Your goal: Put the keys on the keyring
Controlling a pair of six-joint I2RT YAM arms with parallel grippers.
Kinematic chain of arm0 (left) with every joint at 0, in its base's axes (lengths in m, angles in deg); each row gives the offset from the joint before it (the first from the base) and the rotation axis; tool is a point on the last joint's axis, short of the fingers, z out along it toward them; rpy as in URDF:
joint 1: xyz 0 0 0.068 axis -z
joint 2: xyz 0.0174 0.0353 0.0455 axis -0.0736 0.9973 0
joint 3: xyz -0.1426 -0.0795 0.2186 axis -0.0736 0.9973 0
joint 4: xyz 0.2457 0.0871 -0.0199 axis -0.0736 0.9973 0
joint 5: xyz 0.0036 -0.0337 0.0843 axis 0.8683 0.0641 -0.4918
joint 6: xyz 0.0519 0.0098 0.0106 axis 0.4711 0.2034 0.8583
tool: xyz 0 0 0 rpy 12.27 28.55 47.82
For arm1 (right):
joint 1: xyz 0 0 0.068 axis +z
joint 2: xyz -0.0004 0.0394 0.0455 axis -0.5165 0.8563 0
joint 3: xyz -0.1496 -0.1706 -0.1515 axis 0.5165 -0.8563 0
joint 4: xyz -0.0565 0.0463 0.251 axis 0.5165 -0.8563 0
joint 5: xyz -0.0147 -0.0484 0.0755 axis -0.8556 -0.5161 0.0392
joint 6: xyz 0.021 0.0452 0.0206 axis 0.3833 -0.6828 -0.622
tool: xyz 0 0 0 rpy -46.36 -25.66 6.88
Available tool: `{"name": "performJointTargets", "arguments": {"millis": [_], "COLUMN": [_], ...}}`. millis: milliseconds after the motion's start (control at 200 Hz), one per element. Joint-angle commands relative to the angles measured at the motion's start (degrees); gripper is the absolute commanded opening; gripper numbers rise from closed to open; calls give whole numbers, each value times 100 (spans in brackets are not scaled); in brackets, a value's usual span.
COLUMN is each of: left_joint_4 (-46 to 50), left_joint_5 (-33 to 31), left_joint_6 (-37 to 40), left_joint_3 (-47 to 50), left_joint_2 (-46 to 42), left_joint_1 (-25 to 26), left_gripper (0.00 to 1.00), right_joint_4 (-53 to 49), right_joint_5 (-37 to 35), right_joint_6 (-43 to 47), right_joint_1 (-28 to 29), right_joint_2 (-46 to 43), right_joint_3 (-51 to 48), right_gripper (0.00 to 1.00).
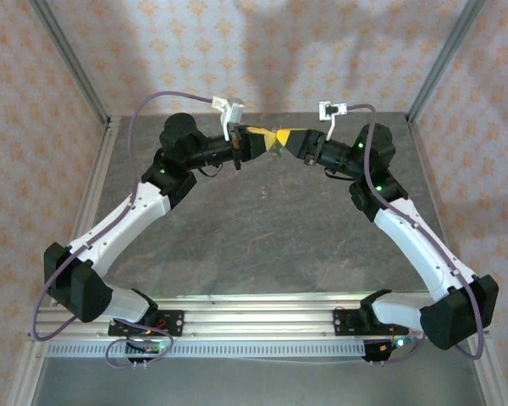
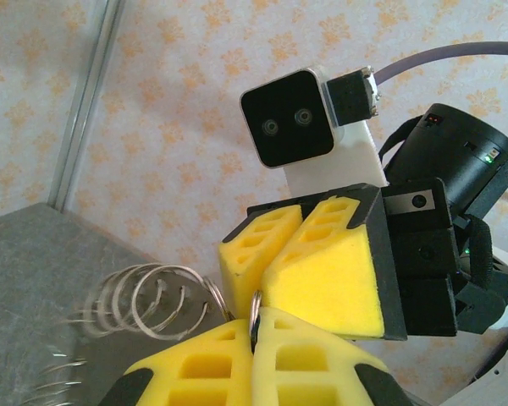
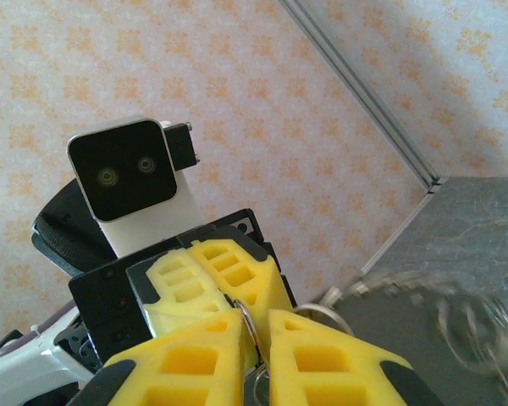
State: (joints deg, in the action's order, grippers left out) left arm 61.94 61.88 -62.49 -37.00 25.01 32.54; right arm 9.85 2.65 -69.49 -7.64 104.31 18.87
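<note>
**Ring pinched between 2 tools, key not in sight**

I have both arms raised, their tips meeting above the table (image 1: 262,245) near the middle of its far edge. My left tool (image 2: 256,331) is closed tight on the keyring (image 2: 256,304), with the wire caught edge-on between its yellow foam pads; the rest of the wire hangs out to one side, coiled into several spring-like turns. My right tool (image 3: 254,328) faces it nose to nose. Its jaws stand almost together with the ring's wire in the narrow slot between them, but I cannot tell whether they clamp it.

I cannot make out the green-headed key in any view.

I judge this as the ring-handling step: 2 tools on 1 keyring, probably to steady it or pry it open. Next I need the key located, then its hole threaded onto the wire, a fine move given the blur.
</note>
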Motion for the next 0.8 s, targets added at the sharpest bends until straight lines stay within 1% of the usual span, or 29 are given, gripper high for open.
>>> {"name": "performJointTargets", "arguments": {"millis": [0,100,245,380,405,465,535,565,691,796], "left_joint_4": [-230,-224,-163,-37,-43,-64,-49,-14,245,544], "left_joint_5": [184,189,149,-271,-345,-476,-573,-588,-568,-440], "left_joint_6": [32,41,50,76,76,50,49,66,200,381], "left_joint_3": [-157,-163,-186,-92,-60,4,42,43,-18,-120], "left_joint_2": [-101,-104,-123,-268,-299,-392,-476,-512,-576,-571], "left_joint_1": [102,107,110,87,86,40,6,-12,-82,-140], "left_gripper": [0,0,0,0,2,12,27,31,40,42], "right_joint_4": [196,142,-35,-197,-212,-272,-391,-473,-1032,-1501], "right_joint_5": [421,338,92,-168,-164,-133,-36,3,138,329], "right_joint_6": [-40,14,152,269,275,321,423,477,903,1255], "right_joint_1": [104,106,90,-1,-27,-85,-127,-140,-189,-271], "right_joint_2": [83,84,57,-18,-21,-44,-54,-54,-41,-5], "right_joint_3": [186,191,209,175,174,190,232,265,473,696], "right_gripper": [10,0,0,0,0,0,0,0,0,0]}}
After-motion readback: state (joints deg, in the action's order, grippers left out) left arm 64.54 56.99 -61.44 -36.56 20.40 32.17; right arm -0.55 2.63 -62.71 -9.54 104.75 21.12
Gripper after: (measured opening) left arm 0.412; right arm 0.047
